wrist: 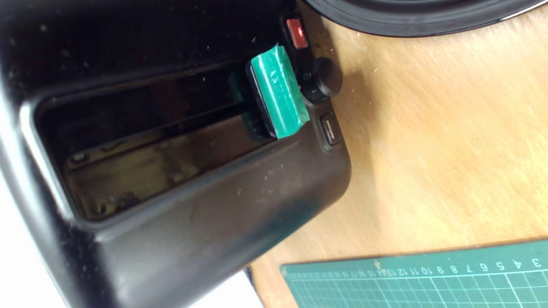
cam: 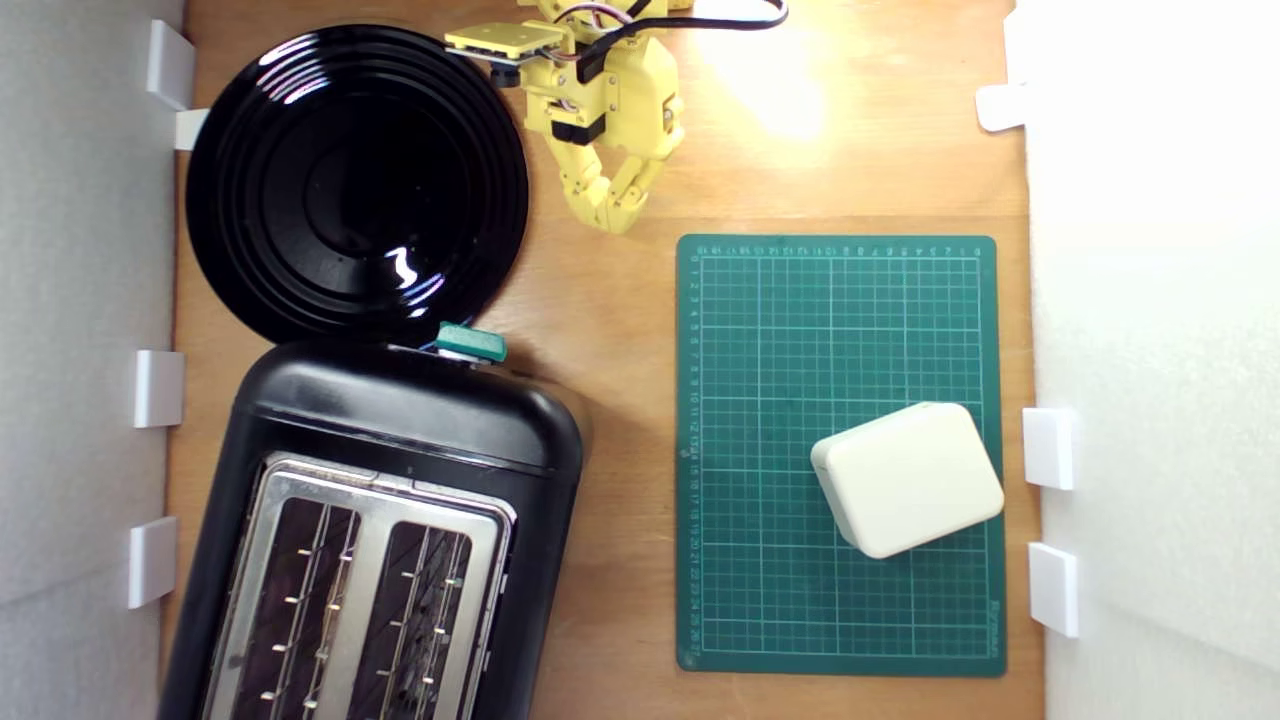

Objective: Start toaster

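One tool (cam: 612, 215), fingertips pinched together and grasping nothing, hangs well apart from the toaster (cam: 400, 430), beyond its lowered teal lever (cam: 470, 343), likely done with a downward press.

Bright, even light falls on my bench (cam: 600, 330), with a washed-out hot spot at one o'clock in the exterior view. The plate (cam: 355, 180) throws white glints; the toaster (cam: 400, 420) casts a soft shadow toward three o'clock. My wrist view is softer: the toaster's dark body (wrist: 192, 222) is smeared, and white blows out at seven o'clock.
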Controlling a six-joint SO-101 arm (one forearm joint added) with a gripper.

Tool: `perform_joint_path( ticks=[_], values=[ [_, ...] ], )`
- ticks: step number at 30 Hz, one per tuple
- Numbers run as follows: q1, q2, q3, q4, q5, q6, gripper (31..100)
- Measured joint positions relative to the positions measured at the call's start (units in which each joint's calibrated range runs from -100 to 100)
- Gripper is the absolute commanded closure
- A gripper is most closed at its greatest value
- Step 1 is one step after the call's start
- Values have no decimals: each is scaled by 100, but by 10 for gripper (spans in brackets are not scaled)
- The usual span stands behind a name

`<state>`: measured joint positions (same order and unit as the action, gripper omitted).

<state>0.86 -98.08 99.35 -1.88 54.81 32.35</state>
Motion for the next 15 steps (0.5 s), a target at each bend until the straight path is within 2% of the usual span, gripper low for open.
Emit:
perform_joint_path(
  ticks=[2, 6, 11, 15],
  values=[
    [-108, 0, 0, 0, 0, -135, 989],
    [-362, -17, 0, 318, 17, -447, 989],
    [-624, -25, 0, 356, 230, -652, 989],
    [-651, -25, 0, 356, 247, -652, 985]
  ],
)
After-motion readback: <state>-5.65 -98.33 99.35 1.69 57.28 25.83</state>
